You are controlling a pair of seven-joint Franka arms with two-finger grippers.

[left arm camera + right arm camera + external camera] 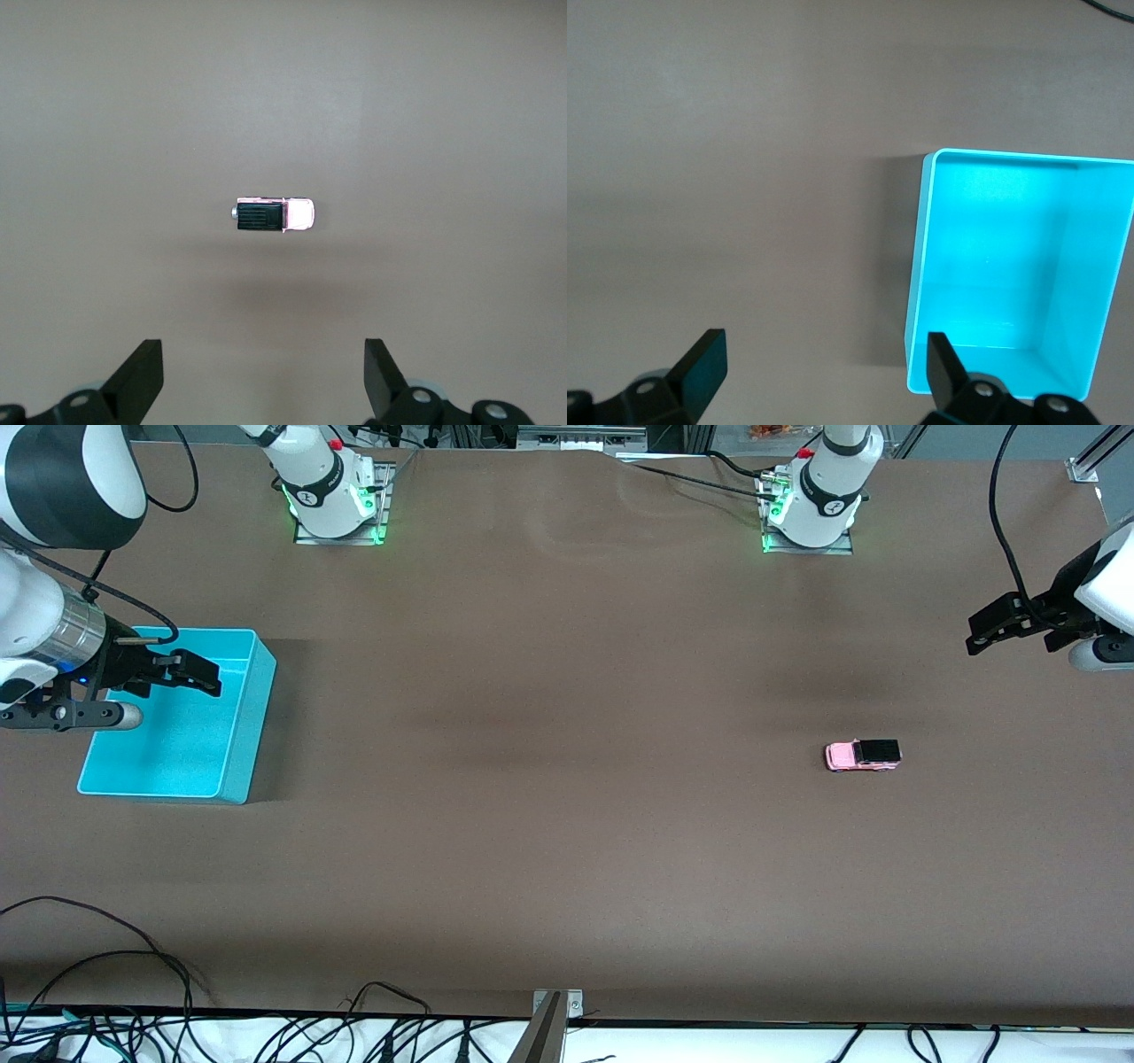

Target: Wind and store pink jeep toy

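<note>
The pink jeep toy [863, 755], light pink with a black roof, stands on the brown table toward the left arm's end. It also shows in the left wrist view [275, 215], small and apart from the fingers. My left gripper [977, 633] hangs open and empty in the air over the table at the left arm's end; it is also open in its own wrist view [263, 354]. The turquoise bin [252, 717] sits empty at the right arm's end. My right gripper [205, 675] is open and empty over the bin, which its wrist view [824, 350] shows at the rim [920, 257].
The two arm bases [337, 491] [811, 500] stand along the table edge farthest from the front camera. Loose black cables [133, 992] and a metal bracket [551, 1027] lie along the nearest edge. Brown table surface spans between the bin and the jeep.
</note>
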